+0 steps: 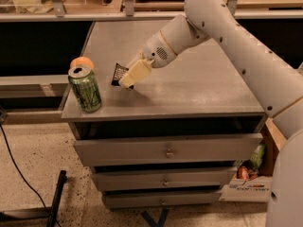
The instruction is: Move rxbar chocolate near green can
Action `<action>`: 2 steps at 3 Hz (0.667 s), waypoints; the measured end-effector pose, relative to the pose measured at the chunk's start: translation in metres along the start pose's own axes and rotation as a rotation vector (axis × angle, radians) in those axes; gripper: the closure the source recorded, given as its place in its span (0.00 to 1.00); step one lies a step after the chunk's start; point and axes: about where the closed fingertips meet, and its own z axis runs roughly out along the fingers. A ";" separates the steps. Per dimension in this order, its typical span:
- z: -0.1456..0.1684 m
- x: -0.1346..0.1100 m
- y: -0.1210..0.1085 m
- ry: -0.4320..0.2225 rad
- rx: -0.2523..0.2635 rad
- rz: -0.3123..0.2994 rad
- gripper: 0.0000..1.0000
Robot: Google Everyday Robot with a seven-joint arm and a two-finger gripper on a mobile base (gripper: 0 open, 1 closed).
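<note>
The green can [85, 89] stands upright near the front left corner of the grey cabinet top [199, 84]. My gripper [125, 78] is shut on the rxbar chocolate [120, 73], a small black-wrapped bar, and holds it just above the top, a short way to the right of the can. The cream fingers [134, 74] cover most of the bar.
A round orange fruit [81, 62] sits right behind the can at the left edge. The cabinet has three drawers [165, 150] below. A box with packets [251, 169] stands on the floor at the right. A shelf rail runs behind the cabinet.
</note>
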 end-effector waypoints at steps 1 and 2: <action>0.011 0.010 -0.005 -0.026 0.022 -0.079 0.83; 0.017 0.017 -0.009 -0.037 0.064 -0.132 0.59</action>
